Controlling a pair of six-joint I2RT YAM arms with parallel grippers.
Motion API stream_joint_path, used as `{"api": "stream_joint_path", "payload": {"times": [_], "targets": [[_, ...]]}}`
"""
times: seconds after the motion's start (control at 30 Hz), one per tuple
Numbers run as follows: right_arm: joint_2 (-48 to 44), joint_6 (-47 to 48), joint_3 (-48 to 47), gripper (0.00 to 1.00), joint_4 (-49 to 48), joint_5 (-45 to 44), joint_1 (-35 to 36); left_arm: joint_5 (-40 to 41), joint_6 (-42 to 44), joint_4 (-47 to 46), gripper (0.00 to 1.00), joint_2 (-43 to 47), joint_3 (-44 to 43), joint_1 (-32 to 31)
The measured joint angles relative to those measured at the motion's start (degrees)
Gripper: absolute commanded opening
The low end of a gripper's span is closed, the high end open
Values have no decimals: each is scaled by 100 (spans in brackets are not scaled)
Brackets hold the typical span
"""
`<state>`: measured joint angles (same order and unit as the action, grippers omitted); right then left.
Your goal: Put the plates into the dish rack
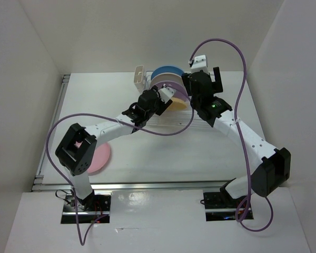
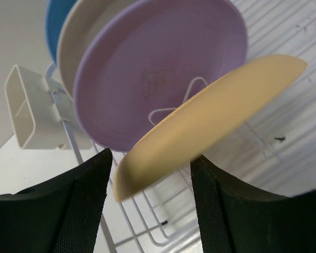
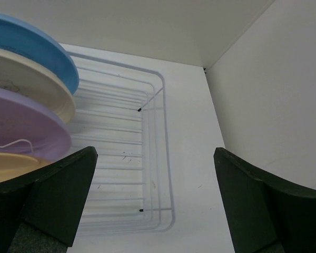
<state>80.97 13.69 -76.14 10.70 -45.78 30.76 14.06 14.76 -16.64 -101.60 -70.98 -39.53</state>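
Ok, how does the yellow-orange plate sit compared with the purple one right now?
The purple plate stands near upright in the dish rack; the yellow-orange plate leans steeply across its front. In the left wrist view the purple plate shows most of its face, with a faint mark; the yellow-orange plate shows mostly its underside. The yellow-orange plate sits in the gap of the open left tool; the purple plate lies beyond it. Both are round, alike in size.

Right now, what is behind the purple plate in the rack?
Behind the purple plate stands the cream plate, and behind that the blue plate, all on edge in the dish rack. Only a crescent of each shows; the rest of their faces is covered.
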Motion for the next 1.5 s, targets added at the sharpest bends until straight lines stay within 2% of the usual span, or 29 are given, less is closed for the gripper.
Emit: {"api": "stream_joint_path", "payload": {"times": [0.37,0.6,0.8,0.93,0.97,1.03,1.1,1.13,1.17,1.23,1.4,1.5], "targets": [[9,-177,9,100,186,96,-31,-70,50,120,71,-192,-592,605],[96,-232,72,100,267,195,-31,-127,177,275,72,-120,-597,671],[153,-232,85,100,273,236,-55,-122,92,1449,80,608,-1185,673],[201,-232,90,100,273,251,-81,-2,-129,1821,80,1458,-1519,844],[205,-232,98,100,271,256,-81,35,-170,1829,82,1676,-1484,955],[208,-229,125,100,271,251,-81,125,-317,1843,97,2055,-1270,1233],[208,-227,133,100,269,251,-81,153,-549,1932,100,2293,-933,1585],[208,-225,140,100,262,249,-81,151,-697,2031,97,2328,-778,1779],[205,-208,153,100,260,245,-81,129,-833,2151,83,2299,-651,1974],[199,-173,201,100,236,223,-81,-50,-1163,2522,74,2085,-479,2426],[101,-57,457,100,197,162,-81,-1005,-1624,3357,80,1532,-17,3764],[31,20,588,100,160,142,-83,-1480,-1633,3731,79,1519,304,4568]]}}
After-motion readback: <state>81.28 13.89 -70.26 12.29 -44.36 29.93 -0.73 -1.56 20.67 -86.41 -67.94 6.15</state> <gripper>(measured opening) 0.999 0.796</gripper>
